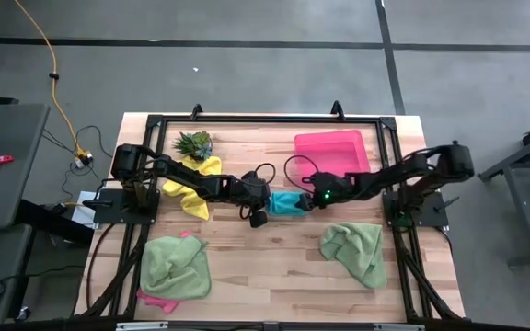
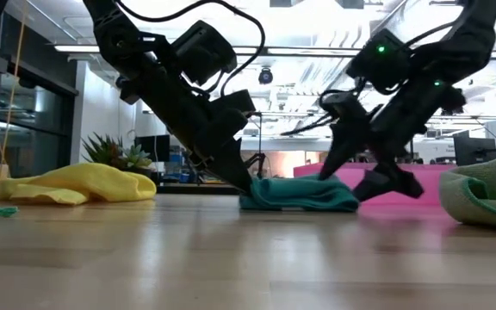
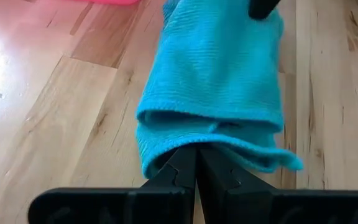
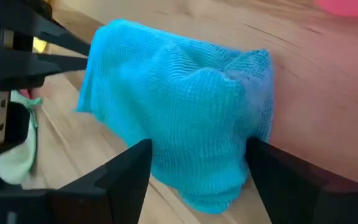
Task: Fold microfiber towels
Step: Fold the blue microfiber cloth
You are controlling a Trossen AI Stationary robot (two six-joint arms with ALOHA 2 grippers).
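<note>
Right pincer [image 4: 197, 165] stands partly open, its fingers either side of the folded teal towel [image 1: 288, 204] at mid-desk [image 1: 274, 267]. Left pincer [image 3: 196, 165] is clamped tight on the towel's opposite edge. Pink tray [image 1: 331, 152] sits just beyond; yellow towel [image 1: 191, 188] lies well left.
</note>
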